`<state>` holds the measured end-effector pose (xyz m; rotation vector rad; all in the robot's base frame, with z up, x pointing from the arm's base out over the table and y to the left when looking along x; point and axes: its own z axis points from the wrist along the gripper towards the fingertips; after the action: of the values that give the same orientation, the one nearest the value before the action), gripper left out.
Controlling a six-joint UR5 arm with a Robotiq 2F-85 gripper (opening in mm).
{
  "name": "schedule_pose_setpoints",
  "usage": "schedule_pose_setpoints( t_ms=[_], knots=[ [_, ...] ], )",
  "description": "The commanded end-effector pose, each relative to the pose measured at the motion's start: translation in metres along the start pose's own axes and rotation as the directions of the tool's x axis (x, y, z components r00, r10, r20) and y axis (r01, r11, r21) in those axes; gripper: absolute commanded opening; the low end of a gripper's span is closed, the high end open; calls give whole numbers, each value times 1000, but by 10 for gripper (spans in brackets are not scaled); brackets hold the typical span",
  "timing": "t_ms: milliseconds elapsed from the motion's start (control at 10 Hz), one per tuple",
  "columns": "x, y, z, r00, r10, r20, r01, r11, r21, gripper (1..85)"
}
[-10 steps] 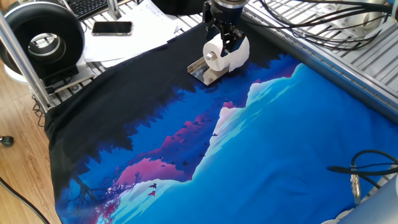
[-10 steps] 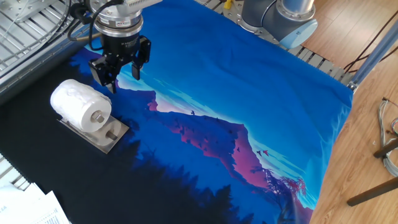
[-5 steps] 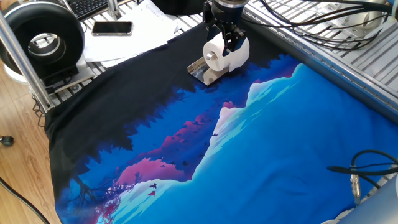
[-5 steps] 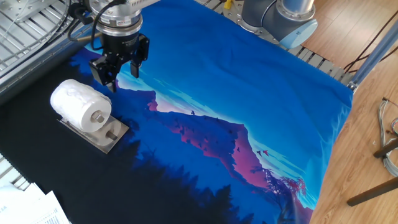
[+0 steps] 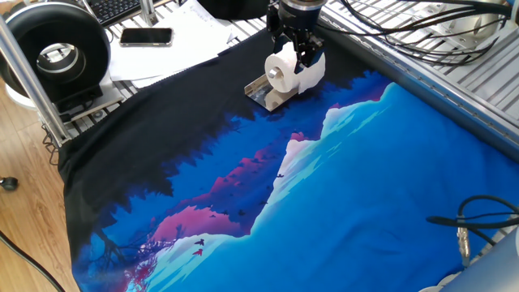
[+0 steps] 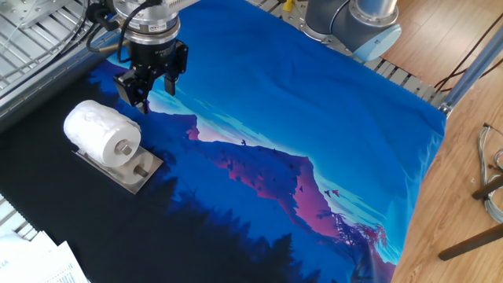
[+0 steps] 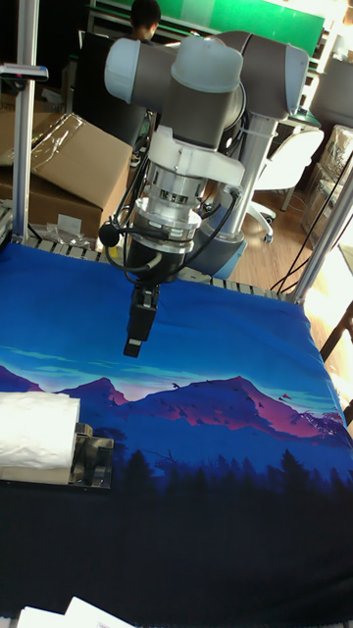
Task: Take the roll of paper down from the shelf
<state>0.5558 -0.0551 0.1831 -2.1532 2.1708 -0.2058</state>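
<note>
The white roll of paper (image 5: 293, 70) lies on its side on the small silvery shelf (image 5: 267, 95), at the dark end of the blue mountain-print cloth. It also shows as the roll of paper (image 6: 97, 130) on the shelf (image 6: 135, 171), and as the roll of paper (image 7: 37, 438) on the shelf (image 7: 94, 461) at the left edge. My gripper (image 6: 150, 91) hangs open just behind and above the roll, apart from it, with nothing between its fingers. The gripper (image 5: 295, 47) and the gripper (image 7: 138, 329) show in the other two views too.
A large black spool (image 5: 53, 49) stands at the far left, with a phone (image 5: 146, 36) and papers beside it. Cables (image 5: 405, 24) run over the wire-grid rack on the right. The arm's base (image 6: 354, 23) stands at the cloth's far edge.
The gripper has kept its height and stays open. The roll and the shelf have not moved.
</note>
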Motion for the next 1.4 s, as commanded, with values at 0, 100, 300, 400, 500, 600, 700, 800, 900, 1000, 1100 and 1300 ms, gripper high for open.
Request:
schedule_pose_setpoints(
  t_ms=[0,100,300,400,500,600,700,800,900,1000,1100,1300],
  knots=[
    [0,5,1,1000,4,15,-4,1000,0,610],
    [7,5,2,1000,-10,-10,10,1000,9,610],
    [-5,10,2,999,18,37,-18,1000,-12,610],
    [-9,7,2,996,74,53,-74,997,-4,610],
    [-6,7,2,995,95,38,-95,995,-2,610],
    [2,7,2,998,69,8,-69,998,-1,617],
    [-2,11,2,995,96,22,-95,995,-15,637],
    [-6,15,2,993,109,35,-107,994,-33,643],
    [-16,21,1,993,89,74,-84,995,-58,667],
    [-22,21,1,992,81,96,-75,995,-62,697],
    [-24,22,0,992,63,106,-56,996,-63,710],
    [10,28,4,993,-116,30,118,989,-91,793]
  ],
)
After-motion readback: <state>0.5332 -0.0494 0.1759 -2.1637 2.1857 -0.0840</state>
